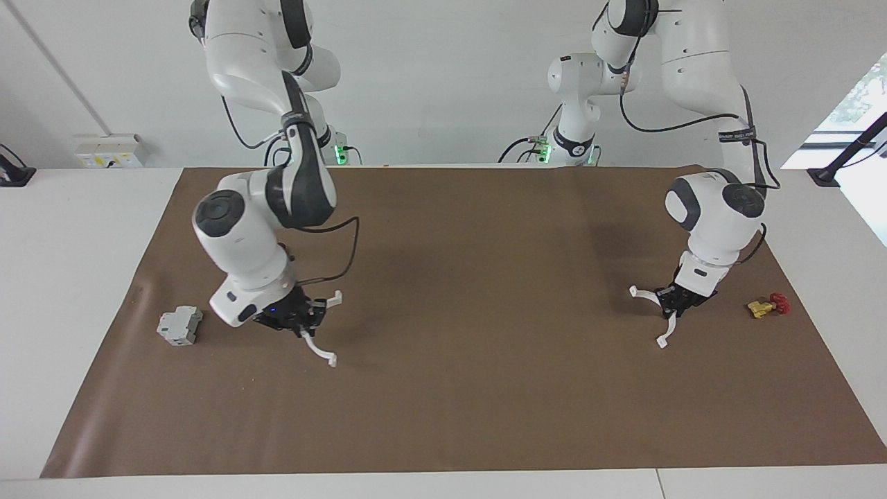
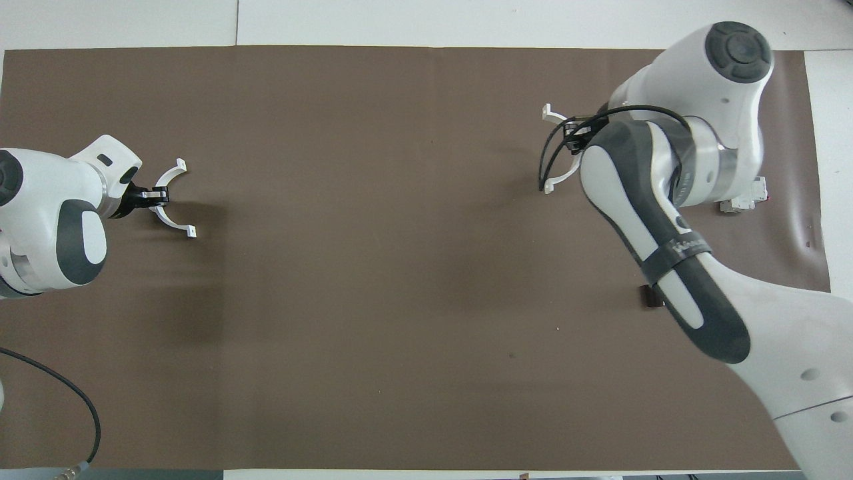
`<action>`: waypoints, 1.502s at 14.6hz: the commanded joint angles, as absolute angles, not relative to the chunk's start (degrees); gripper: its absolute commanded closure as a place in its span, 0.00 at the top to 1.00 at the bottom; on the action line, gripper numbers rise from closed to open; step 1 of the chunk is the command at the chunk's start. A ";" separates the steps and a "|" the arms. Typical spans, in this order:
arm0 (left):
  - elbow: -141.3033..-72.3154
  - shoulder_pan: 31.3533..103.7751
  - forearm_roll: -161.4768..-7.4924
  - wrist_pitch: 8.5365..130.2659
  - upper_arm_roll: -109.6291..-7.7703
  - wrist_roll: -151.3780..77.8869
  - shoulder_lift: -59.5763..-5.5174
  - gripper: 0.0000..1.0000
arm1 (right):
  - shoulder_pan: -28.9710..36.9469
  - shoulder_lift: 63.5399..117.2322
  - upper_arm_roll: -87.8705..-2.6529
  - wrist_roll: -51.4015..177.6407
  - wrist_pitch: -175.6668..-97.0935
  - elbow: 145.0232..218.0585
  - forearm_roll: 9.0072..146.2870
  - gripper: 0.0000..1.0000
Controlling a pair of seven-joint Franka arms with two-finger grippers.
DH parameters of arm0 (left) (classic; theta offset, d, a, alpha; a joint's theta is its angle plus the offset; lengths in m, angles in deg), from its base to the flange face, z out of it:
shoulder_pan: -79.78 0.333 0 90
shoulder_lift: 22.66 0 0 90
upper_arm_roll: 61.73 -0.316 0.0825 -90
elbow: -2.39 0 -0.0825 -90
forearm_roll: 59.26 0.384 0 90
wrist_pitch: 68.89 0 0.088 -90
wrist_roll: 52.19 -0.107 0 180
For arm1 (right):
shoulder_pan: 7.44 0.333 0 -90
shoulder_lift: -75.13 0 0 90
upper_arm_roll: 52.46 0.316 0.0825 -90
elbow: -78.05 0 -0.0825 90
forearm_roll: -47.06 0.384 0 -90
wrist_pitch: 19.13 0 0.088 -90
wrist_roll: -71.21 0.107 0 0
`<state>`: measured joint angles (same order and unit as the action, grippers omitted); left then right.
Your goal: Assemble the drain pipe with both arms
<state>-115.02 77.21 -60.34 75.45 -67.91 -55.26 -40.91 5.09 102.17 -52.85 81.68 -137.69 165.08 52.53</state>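
The drain pipe is in two separate white half-ring pieces. My right gripper [image 1: 303, 324] is shut on one half-ring [image 1: 319, 352] and holds it a little above the brown mat, at the right arm's end of the table. In the overhead view the right gripper [image 2: 572, 137] and this piece [image 2: 552, 115] are partly covered by the arm. My left gripper [image 1: 673, 305] is shut on the other half-ring [image 1: 647, 294], low at the mat at the left arm's end. It shows in the overhead view too, gripper [image 2: 154, 195] and piece [image 2: 166, 177]. The open sides of the pieces face each other across the table's middle.
A grey blocky part [image 1: 179, 326] lies on the mat beside the right gripper, toward the table's end, and shows in the overhead view [image 2: 740, 200]. A small yellow-and-red valve [image 1: 768, 305] lies beside the left gripper. A small dark block [image 2: 650, 298] lies partly under the right arm.
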 commanded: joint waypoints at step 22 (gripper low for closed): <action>-105.82 74.34 -59.44 63.66 -68.14 -52.98 -39.71 0.00 | 25.70 116.00 -53.08 105.48 -149.39 158.12 45.57 0.59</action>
